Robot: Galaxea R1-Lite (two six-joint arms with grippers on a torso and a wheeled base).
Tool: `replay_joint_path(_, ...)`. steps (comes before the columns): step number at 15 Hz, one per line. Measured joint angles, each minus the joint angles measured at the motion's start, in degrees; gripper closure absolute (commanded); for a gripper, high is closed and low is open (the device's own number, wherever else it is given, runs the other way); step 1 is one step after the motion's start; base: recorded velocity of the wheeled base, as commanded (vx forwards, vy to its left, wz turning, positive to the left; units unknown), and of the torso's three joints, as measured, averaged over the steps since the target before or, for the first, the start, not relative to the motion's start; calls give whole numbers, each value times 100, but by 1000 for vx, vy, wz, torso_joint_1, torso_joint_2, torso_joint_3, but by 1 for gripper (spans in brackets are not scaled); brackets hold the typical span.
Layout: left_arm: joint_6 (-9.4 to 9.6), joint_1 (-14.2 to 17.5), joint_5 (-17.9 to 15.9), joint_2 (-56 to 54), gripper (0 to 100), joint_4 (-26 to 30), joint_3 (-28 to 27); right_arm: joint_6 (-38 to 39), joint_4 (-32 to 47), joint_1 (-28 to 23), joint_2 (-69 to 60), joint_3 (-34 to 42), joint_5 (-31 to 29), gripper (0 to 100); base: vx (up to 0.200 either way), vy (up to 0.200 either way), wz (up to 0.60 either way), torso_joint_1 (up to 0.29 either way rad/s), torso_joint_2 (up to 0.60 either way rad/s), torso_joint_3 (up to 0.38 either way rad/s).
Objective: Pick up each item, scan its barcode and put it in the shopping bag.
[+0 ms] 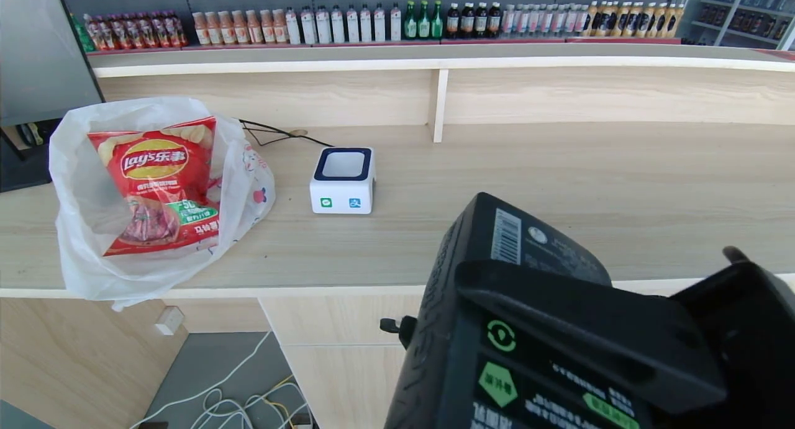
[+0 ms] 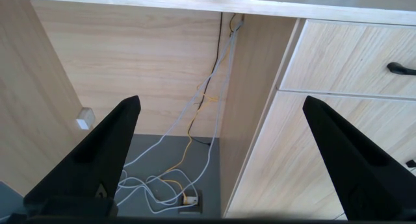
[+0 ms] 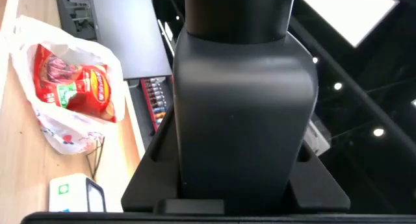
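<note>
A pale wooden bench (image 1: 559, 187) carries a thin black cable (image 1: 267, 131) near its back wall. Behind it, bottled drinks (image 1: 372, 22) line a shelf (image 1: 372, 51). Below, white and yellow cables (image 2: 151, 188) lie tangled on the grey floor (image 1: 205, 354).

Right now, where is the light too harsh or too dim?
Right wrist view: the white ceiling light panel glares; the black package is a flat dark mass. Left wrist view: the open left gripper is nearly a silhouette. Head view: even light, soft sheen on the translucent white shopping bag.
</note>
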Motion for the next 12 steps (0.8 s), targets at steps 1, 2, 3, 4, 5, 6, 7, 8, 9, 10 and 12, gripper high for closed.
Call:
replay_joint_path(1,2,-5,0,0,0,0,0,512,4,0,33,69,-169,100,0,0,0,0,0,0)
replay_joint_path(2,2,-5,0,0,0,0,0,1284,2,22,61,158,-479,100,0,0,0,0,0,0)
replay_joint_path(3,0,2,0,0,0,0,0,2105,2,100,82,273,-875,100,0,0,0,0,0,0)
replay_joint_path(4,2,2,0,0,0,0,0,2861,2,215,91,456,-1295,100,0,0,0,0,0,0)
replay_joint_path(5,0,5,0,0,0,0,0,3441,4,295,88,655,-1479,100,0,0,0,0,0,0)
replay_joint_path(6,0,5,0,0,0,0,0,3988,4,343,79,858,-1546,100,0,0,0,0,0,0)
replay_joint_path(7,0,5,0,0,0,0,0,4470,4,372,60,1114,-1568,100,0,0,0,0,0,0)
replay_joint_path(8,0,5,0,0,0,0,0,4930,13,383,7,1362,-1570,100,0,0,0,0,0,0)
replay_joint_path(9,0,5,0,0,0,0,0,5338,6,391,-69,1552,-1584,100,0,0,0,0,0,0)
replay_joint_path(10,0,5,0,0,0,0,0,5605,6,319,-130,1674,-1599,100,0,0,0,0,0,0)
replay_joint_path(12,2,0,0,0,0,0,0,6062,2,35,-174,1796,-1193,100,0,0,0,0,0,0)
